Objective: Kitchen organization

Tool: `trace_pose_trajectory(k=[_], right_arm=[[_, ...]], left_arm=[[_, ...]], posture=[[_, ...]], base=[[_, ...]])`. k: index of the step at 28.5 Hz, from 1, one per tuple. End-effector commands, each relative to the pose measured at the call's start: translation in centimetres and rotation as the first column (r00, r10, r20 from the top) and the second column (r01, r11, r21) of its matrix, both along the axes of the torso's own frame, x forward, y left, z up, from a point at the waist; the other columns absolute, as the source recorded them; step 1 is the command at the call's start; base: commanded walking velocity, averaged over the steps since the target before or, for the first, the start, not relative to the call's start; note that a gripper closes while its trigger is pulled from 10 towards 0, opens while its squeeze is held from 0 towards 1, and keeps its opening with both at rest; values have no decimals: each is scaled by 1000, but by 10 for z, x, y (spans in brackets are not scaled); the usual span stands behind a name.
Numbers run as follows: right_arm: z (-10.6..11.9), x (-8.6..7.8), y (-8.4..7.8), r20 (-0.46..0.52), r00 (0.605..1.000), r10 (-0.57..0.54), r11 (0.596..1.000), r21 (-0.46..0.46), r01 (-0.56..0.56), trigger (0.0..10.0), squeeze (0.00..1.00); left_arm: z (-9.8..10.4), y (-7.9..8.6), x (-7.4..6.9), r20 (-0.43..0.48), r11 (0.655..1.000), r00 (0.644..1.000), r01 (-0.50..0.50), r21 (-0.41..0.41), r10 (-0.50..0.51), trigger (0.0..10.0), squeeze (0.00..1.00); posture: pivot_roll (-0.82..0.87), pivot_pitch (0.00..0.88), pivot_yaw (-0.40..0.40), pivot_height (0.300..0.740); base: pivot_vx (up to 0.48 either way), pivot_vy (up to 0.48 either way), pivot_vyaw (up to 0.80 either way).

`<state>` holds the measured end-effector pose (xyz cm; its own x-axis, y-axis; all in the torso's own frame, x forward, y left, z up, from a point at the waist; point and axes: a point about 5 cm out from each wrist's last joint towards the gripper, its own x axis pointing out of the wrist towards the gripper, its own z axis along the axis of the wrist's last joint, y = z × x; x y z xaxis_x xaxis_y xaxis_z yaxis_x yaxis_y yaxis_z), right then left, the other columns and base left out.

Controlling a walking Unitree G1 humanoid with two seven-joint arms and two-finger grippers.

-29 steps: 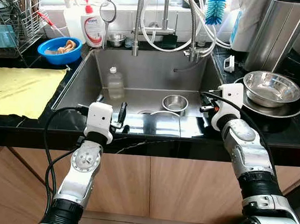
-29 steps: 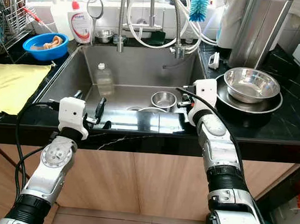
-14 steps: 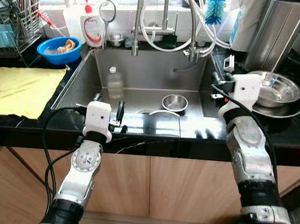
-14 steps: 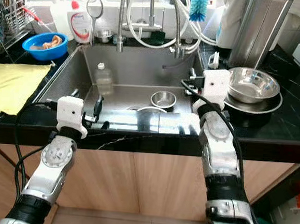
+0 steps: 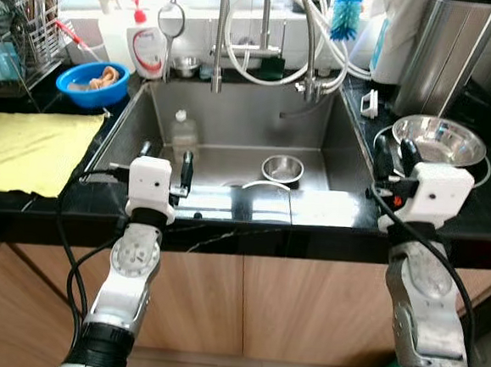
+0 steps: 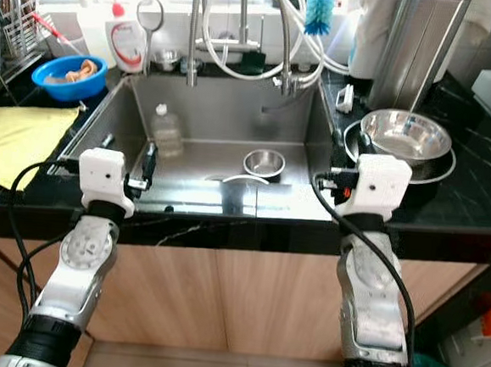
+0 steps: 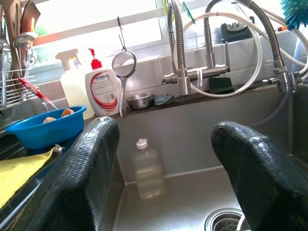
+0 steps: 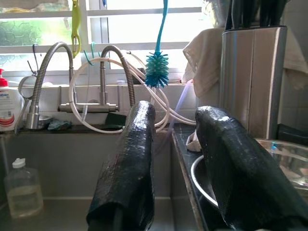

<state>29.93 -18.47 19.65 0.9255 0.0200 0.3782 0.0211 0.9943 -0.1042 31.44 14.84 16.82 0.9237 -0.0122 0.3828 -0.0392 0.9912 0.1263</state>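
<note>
A steel sink (image 5: 234, 115) holds a small steel bowl (image 5: 282, 167) and a clear plastic bottle (image 5: 181, 132) (image 7: 147, 168). My left gripper (image 5: 164, 154) hovers over the sink's front left edge, open, with nothing between its fingers (image 7: 82, 178). On the black counter to the right, a larger steel bowl (image 5: 438, 139) sits in a shallow steel dish. My right gripper (image 5: 394, 154) stands open just left of that bowl, above the counter's front, holding nothing (image 8: 178, 113).
A yellow cloth (image 5: 31, 148) lies on the left counter, behind it a blue bowl (image 5: 94, 82), soap bottles (image 5: 147, 44) and a dish rack (image 5: 19, 38). Taps and hoses (image 5: 265, 40) rise behind the sink. A tall steel holder (image 5: 443, 54) stands at the back right.
My right gripper has swung from the sink's right front corner out to the right, to beside the large steel bowl. The left gripper has stayed by the sink's front edge.
</note>
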Motion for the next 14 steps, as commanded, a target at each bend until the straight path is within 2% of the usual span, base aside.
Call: trace_pose_trajectory(k=[1,7,9,14], right_arm=[[2,-4,1,14,1000,-7,1000,-2,7,10000,0],[-3,-6,4,-1,1000,16,1000,2,-16,10000,0],[-3,-6,0,0,1000,19,1000,-2,-19,10000,0],[-2,-7,-6,5,1000,8,1000,-5,-8,10000,0]], left_arm=[[3,9,-4,19,1000,1000,-21,-10,21,10000,0],[-1,6,-10,9,999,999,-33,-27,33,10000,0],[-1,3,-12,14,998,999,-37,-44,37,10000,0],[-4,2,-15,13,998,999,-36,-48,37,10000,0]], posture=[[-140,0,105,740],[-124,0,87,740],[-119,0,62,740],[-120,0,60,740]], base=[[0,0,0],[0,0,0],[0,0,0],[0,0,0]])
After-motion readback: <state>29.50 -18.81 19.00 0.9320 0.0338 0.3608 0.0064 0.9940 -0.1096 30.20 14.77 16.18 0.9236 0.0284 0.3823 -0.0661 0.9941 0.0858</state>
